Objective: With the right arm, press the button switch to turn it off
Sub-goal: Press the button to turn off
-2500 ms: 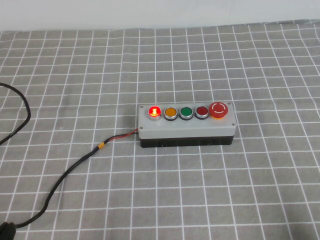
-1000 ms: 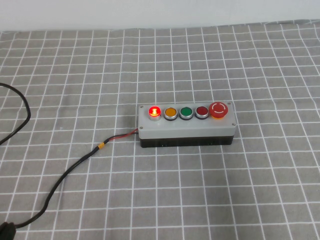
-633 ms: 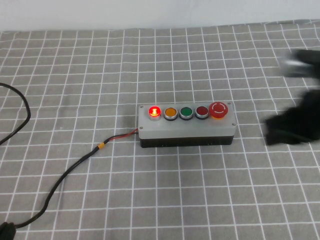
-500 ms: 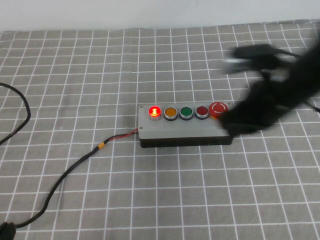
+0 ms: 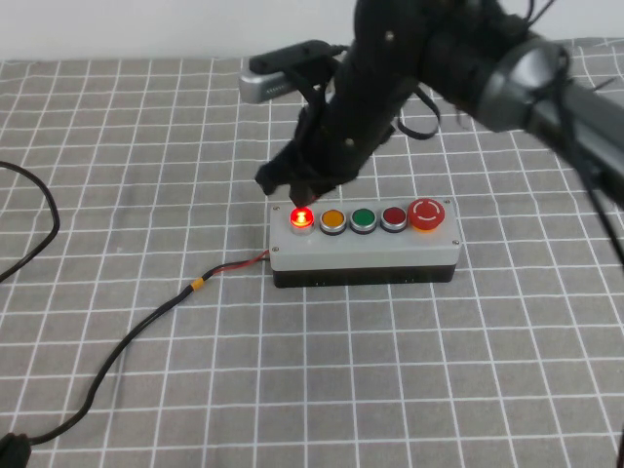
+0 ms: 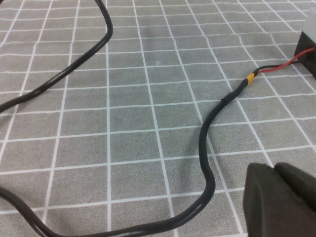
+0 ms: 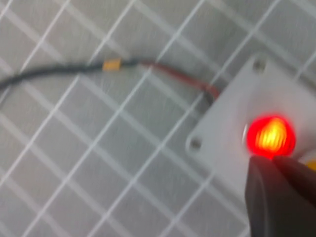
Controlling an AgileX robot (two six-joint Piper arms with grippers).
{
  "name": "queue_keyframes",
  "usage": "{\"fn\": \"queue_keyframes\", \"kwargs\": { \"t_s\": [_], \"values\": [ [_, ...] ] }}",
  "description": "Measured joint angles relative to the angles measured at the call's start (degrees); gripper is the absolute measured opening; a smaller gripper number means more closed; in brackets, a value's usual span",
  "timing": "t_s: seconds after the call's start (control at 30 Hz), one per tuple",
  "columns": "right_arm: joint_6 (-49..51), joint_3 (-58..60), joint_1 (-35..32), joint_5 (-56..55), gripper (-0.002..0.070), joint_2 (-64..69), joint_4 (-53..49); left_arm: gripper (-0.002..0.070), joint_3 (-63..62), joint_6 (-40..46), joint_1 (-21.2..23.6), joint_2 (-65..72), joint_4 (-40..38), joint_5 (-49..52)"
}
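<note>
The button switch [image 5: 301, 217] glows bright red at the left end of the grey-topped box [image 5: 370, 250]. It also shows lit in the right wrist view [image 7: 270, 137]. The right arm [image 5: 409, 68] reaches in from the right. My right gripper [image 5: 292, 192] is shut and empty, with its tip right at the button's far edge [image 7: 271, 161]. I cannot tell whether it touches the button. My left gripper [image 6: 274, 169] is shut and empty, low over the cloth beside the black cable [image 6: 207, 138], away from the box.
On the box are an amber button [image 5: 332, 220], a green one [image 5: 363, 219], a dark red flat one [image 5: 393, 218] and a large red mushroom button [image 5: 427, 214]. The black cable [image 5: 127, 336] runs from the box's left end across the checked cloth.
The right arm has swept in from the right edge across the box, and its gripper tip now stands at the lit button. The button still glows.
</note>
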Motion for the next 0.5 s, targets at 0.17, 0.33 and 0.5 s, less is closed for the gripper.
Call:
{"fn": "queue_keyframes", "kwargs": {
  "t_s": [0.17, 0.33, 0.5],
  "values": [
    [1.0, -6.6, 0.0, 0.4, -0.0017, 4.9, -0.5, -0.0003, 0.0, 0.0, 0.0, 0.0, 0.0, 0.0],
    [2.3, -7.2, 0.0, 0.6, -0.0017, 7.0, -2.3, -0.0003, 0.0, 0.0, 0.0, 0.0, 0.0, 0.0],
    [2.5, -7.2, 0.0, 0.7, -0.0017, 7.5, -2.9, -0.0003, 0.0, 0.0, 0.0, 0.0, 0.0, 0.0]
  ]
}}
